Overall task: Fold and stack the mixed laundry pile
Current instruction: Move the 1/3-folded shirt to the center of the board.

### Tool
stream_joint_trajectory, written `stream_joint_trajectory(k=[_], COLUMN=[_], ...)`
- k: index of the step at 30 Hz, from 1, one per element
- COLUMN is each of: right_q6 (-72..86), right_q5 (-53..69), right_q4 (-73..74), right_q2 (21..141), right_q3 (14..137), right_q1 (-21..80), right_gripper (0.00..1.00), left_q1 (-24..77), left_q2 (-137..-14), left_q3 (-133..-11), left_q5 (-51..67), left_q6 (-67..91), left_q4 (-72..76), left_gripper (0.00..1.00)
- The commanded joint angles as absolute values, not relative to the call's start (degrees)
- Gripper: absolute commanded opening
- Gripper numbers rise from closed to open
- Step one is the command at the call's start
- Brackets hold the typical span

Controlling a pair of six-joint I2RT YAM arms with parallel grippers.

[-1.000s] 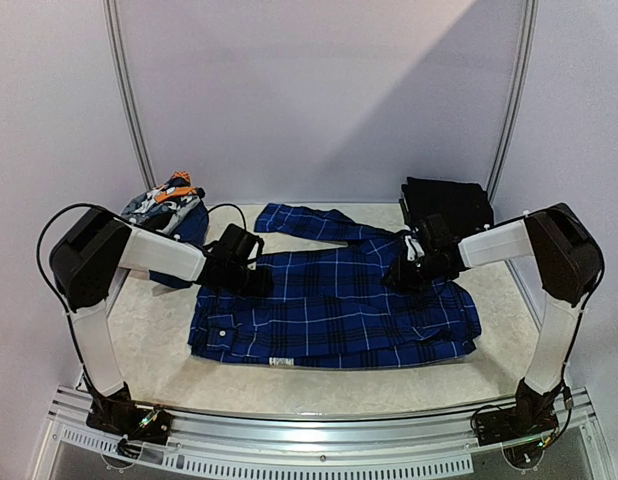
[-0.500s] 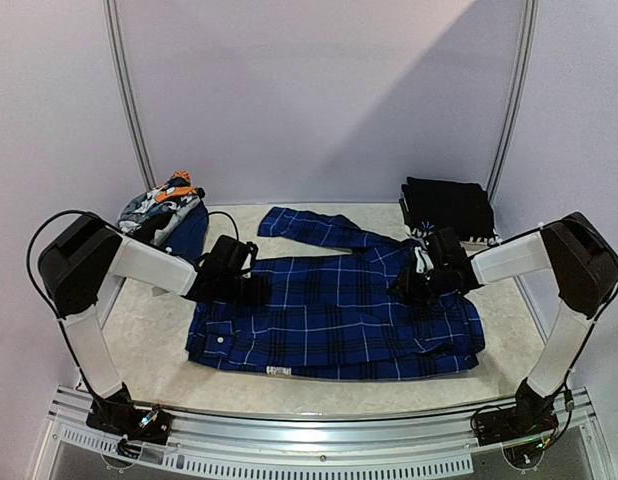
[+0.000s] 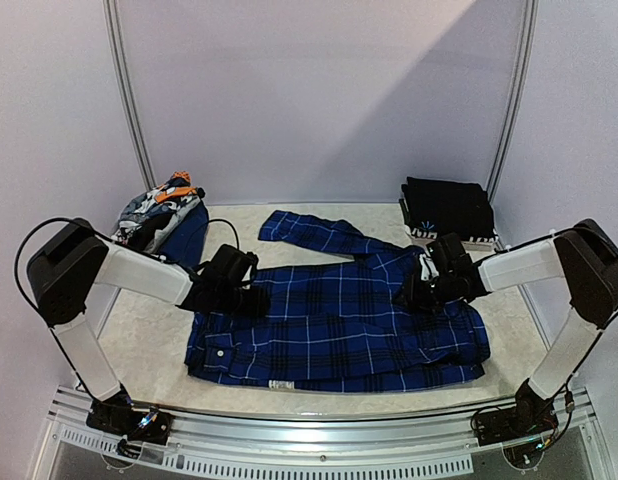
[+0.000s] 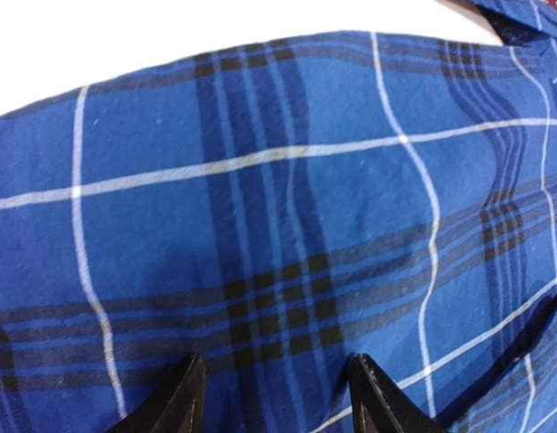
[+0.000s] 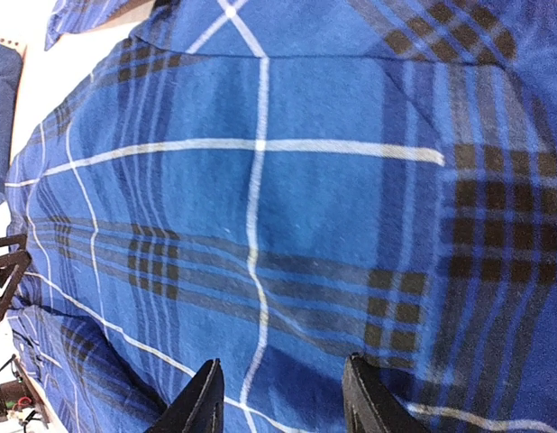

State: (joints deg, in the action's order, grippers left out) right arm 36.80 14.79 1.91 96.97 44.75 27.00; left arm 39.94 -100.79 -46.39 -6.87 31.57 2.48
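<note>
While the blue plaid shirt (image 3: 334,325) is laid flat on the worktop (image 3: 149,340), L fingers (image 4: 181,406) and R fingers (image 5: 205,406) are held apart, tips set against cloth at opp. sides.

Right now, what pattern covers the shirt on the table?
Blue plaid shirt with black and white lines; left wrist view.

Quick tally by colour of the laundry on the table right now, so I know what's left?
blue plaid shirt: 1
black folded stack: 1
grey-white-orange patterned piece: 1
plain dark blue piece: 1
Total: 4 that can be told apart; the black stack and the back-left bundle may hold more pieces.
</note>
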Motion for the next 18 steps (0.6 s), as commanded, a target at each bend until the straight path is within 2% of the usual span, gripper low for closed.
stream_joint_trajectory(k=[1,11,15,18], right_q6=[36.27,32.6,31.79,31.25], right_q5=[12.58,10.19,8.75,6.59], right_q4=[7.38,13.46,15.13,17.32], right_q2=[95.1,92.48,92.09,92.77], right_q3=[44.82,52.48,55.37,58.18], right_q1=[27.43,27.4,27.32,27.14], right_gripper=[0.46,0.51,0.54,0.55], left_q1=[40.52,40.22,40.04,37.68], left_q2=[-98.78,-95.08,-91.98,-90.45], left_q3=[-46.14,-50.0,-47.74,-47.86], left_q5=[-9.66,-19.72,-22.99,-19.49], left_q6=[30.27,25.3,21.53,19.9], left_q4=[-4.74,-7.01,-2.53,-2.51], left_gripper=[0.55,0.56,0.56,0.58])
